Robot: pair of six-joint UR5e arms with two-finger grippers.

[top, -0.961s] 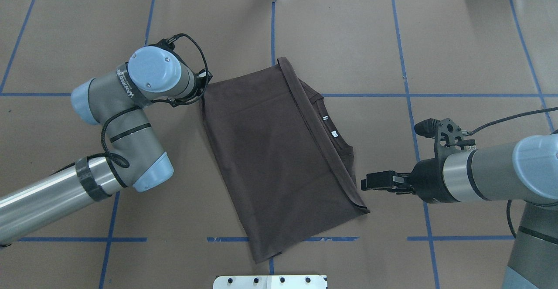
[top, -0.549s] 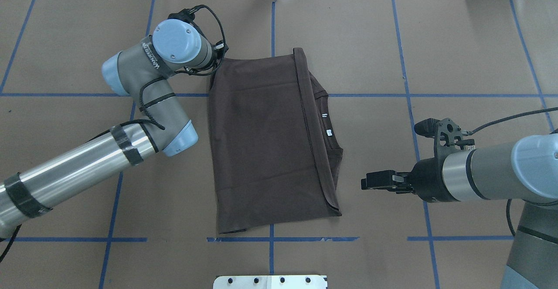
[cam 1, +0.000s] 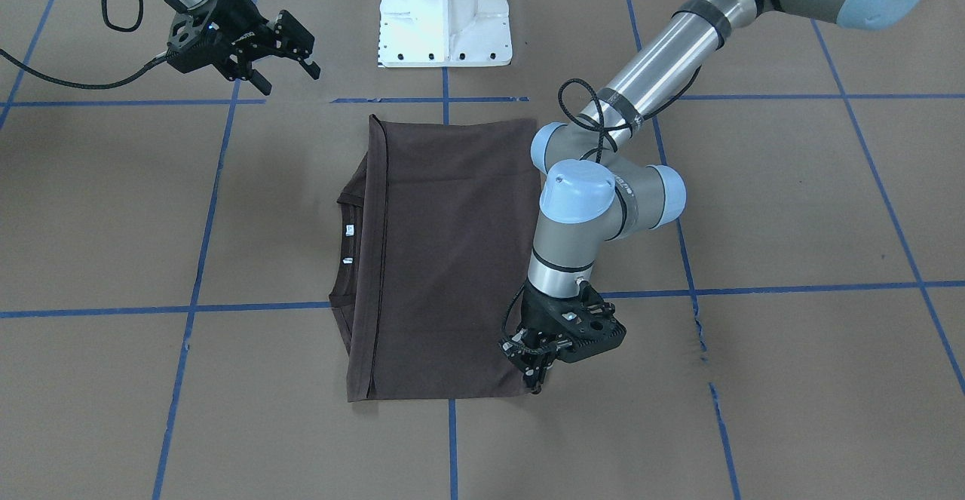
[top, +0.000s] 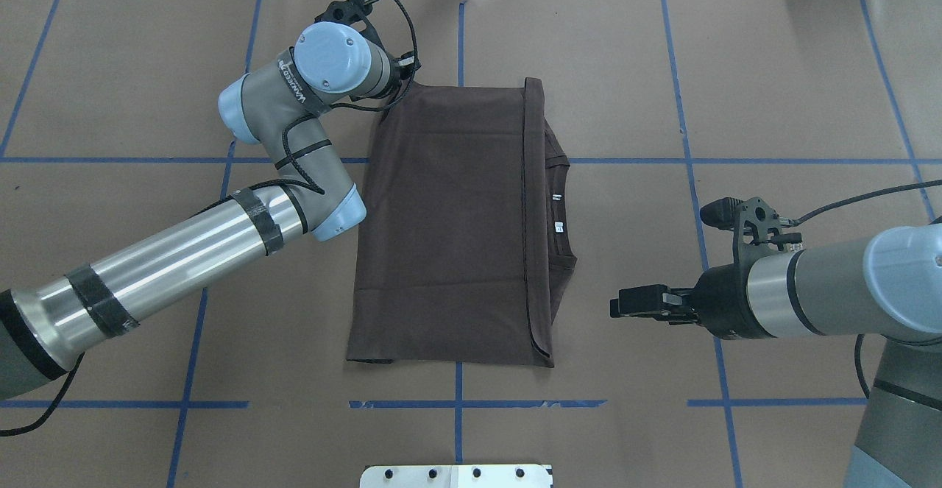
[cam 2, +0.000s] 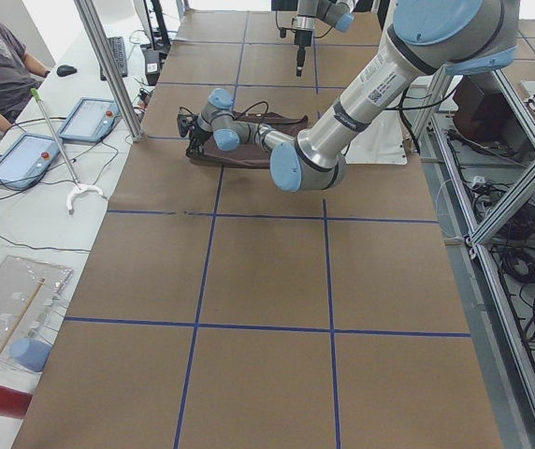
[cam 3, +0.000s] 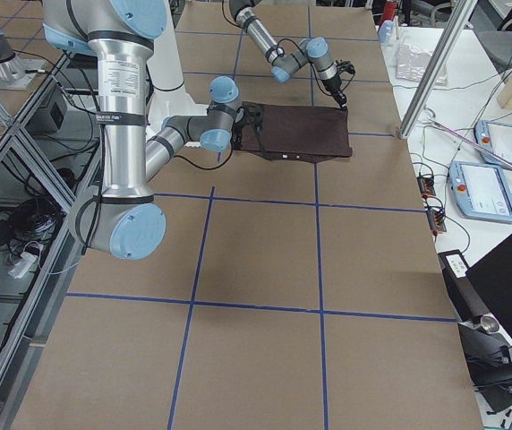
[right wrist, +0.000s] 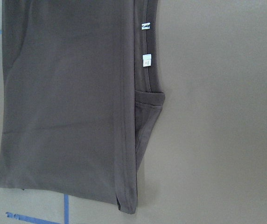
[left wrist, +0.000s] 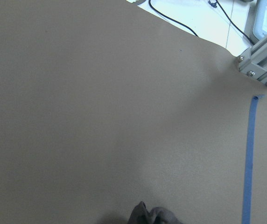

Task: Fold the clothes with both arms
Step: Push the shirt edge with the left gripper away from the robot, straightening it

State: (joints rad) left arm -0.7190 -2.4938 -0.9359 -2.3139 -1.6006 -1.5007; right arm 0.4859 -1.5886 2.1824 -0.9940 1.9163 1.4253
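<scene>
Brown paper (top: 773, 68) crossed by blue tape lines (top: 633, 160) covers the table. The dark brown T-shirt (top: 449, 223), already folded into a rectangle, lies mid-frame in the overhead view. Over the last second the left gripper (cam 1: 537, 378), pinched on the shirt's upper-left corner (its wrist view shows a tuft of cloth), has dragged the skewed bundle square with the tape. The right gripper (cam 1: 289, 78) has stayed spread and empty at right, clear of the white neck tags (top: 559, 227). Straightening looks nearly done, ready for another fold.

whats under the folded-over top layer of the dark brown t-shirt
Beside the hemmed edge of the dark brown T-shirt, its ribbed collar and two white neck tags peek out. Everything else beneath is covered.
</scene>
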